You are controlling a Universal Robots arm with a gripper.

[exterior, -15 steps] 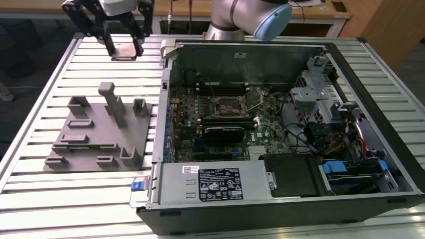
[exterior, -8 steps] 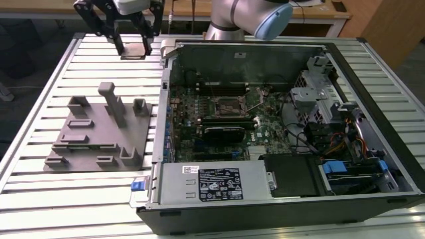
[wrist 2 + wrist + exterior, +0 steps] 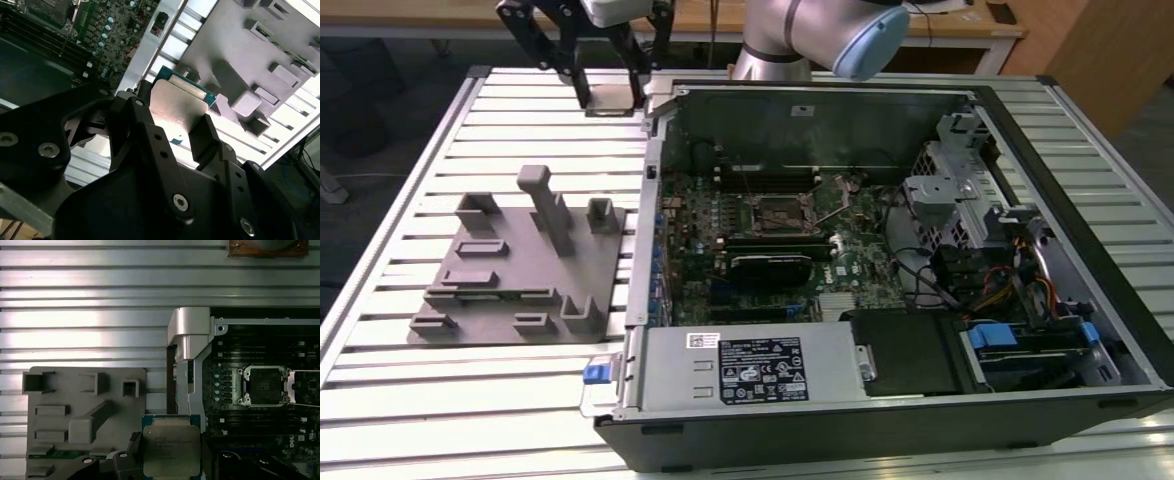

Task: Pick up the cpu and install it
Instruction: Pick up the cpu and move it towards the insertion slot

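Holding the cpu (image 3: 180, 105) by two opposite edges, the gripper (image 3: 604, 92) is clamped on it at the upper left of the exterior view. It hangs above the slatted table (image 3: 400, 400), just outside the computer case (image 3: 881, 440). In both wrist views the chip sits flat between the fingers (image 3: 207, 137).

The socket (image 3: 783, 212) appears open at the centre of the exterior view, well apart from the chip. The grey fixture (image 3: 520, 270) stands at the exterior view's left.

Risks, as judged:
- The edge grip is narrow, so a jolt could slip or tilt the chip.
- A tilted or wrongly turned chip could bend socket contacts.
- The case wall (image 3: 650, 200) stands between, inviting a knock.
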